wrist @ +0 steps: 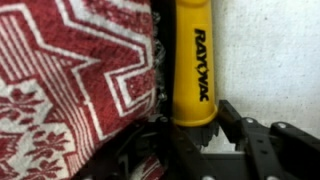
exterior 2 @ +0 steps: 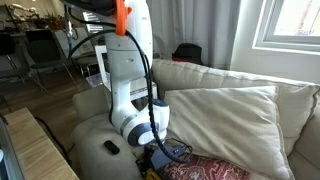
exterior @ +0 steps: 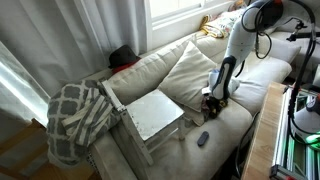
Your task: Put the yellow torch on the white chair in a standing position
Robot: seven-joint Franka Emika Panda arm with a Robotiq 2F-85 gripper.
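Cream sofa [exterior: 255, 75] fills the scene. A big pale cushion [exterior: 190, 65] leans on its backrest. A grey-and-white patterned blanket [exterior: 75, 115] is heaped over the sofa's far end, well apart from the arm.

White chair [exterior: 155, 115] stands between the blanket and the arm, close against the sofa's seat, with its flat pale seat facing up. A wooden table [exterior: 262, 135] runs along the sofa's front edge, near the robot's base.

White arm [exterior: 238, 45] reaches down to the sofa seat, just in front of the big cushion, in both exterior views.

Red-and-white patterned cloth [wrist: 70, 80] lies on the sofa seat. In the wrist view it bunches up against one side of the torch, crowding that flank. The other flank is open cream upholstery.

Yellow torch [wrist: 195, 60] lies flat on the sofa seat, its length running straight away from the wrist camera, black lettering on top. It is not yet on the chair.

A small dark oval gadget [exterior: 202, 139] lies on the sofa seat near the front edge, apart from the torch.

Claw [wrist: 195, 115] is clenched on the near end of the yellow torch. One dark finger [wrist: 228, 118] presses each side, and the cloth touches the finger on its side.
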